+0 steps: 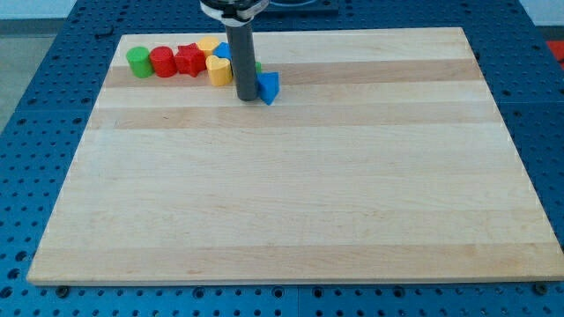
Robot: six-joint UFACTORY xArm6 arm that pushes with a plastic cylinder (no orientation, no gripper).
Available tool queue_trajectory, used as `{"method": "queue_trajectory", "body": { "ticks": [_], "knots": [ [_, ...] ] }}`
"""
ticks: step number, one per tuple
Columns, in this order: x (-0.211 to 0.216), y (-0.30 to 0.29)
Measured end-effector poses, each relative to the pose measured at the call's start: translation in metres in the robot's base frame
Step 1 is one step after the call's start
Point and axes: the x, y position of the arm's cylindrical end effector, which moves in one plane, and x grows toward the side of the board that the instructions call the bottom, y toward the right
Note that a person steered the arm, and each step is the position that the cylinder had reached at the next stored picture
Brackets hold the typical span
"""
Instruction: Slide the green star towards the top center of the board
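Note:
The green star (pixel 257 68) is almost wholly hidden behind my rod; only a green sliver shows at the rod's right edge, near the top of the board, left of center. My tip (pixel 246 97) rests on the board just below that sliver. A blue block (pixel 268 87) sits touching the tip's right side. To the tip's left lies a yellow block (pixel 218 71); a second yellow block (pixel 209 44) and another blue block (pixel 224 51) are behind it.
A row along the board's top left holds a green cylinder (pixel 137 62), a red cylinder (pixel 162 62) and a red star-like block (pixel 188 60). The wooden board (pixel 291 194) lies on a blue perforated table.

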Motion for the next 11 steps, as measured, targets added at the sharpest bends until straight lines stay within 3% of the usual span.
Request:
{"method": "queue_trajectory", "body": {
  "ticks": [3,6,8,11],
  "knots": [
    [-0.034,0.067],
    [0.001,-0.002],
    [-0.007,-0.043],
    [-0.047,0.017]
  ]
}}
